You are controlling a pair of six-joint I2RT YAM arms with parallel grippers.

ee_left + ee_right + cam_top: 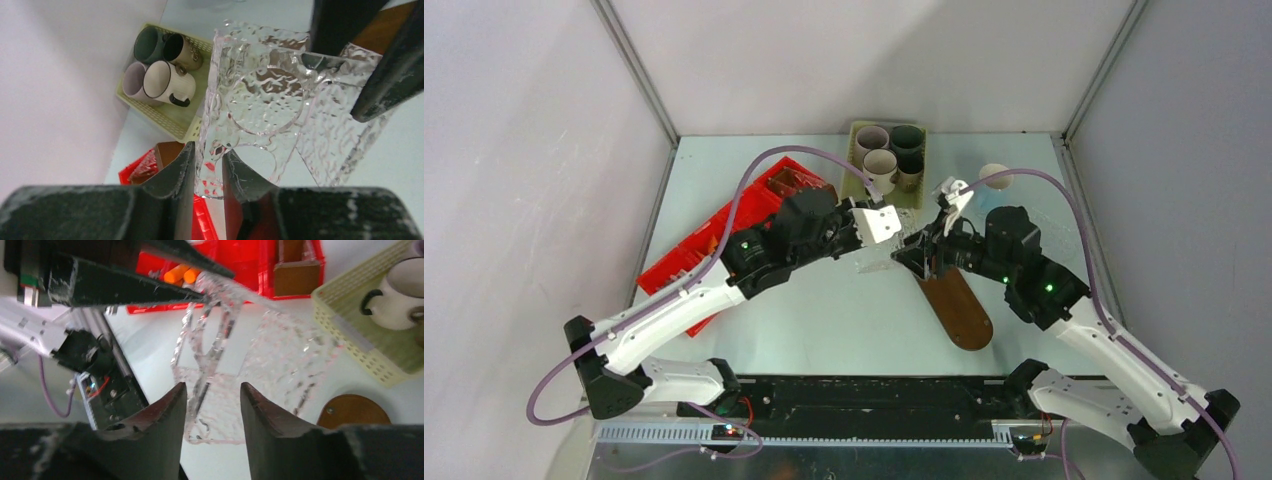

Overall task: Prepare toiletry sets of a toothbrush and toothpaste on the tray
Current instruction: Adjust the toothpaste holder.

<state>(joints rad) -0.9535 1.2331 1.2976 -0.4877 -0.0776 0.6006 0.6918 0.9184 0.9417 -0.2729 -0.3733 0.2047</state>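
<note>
Two grippers meet over the middle of the table, both at a clear textured holder (876, 258) with round holes in its face. The left gripper (209, 167) is nearly closed, pinching the holder's lower edge between its fingers. The right gripper (212, 410) stands part-open with the holder between its fingers (165, 422); whether the pads press on it cannot be told. Below the right arm lies the tray (961, 312), a dark brown oval board angled toward the near edge, its visible part bare. At the far edge a pale yellow mesh basket (923, 180) holds four mugs, among them a dark green mug (147, 45), a dark brown mug (181, 50) and a mauve-grey mug (131, 81). Orange toothpaste tubes (180, 275) lie in the red compartmented bin (714, 240) on the left.
</note>
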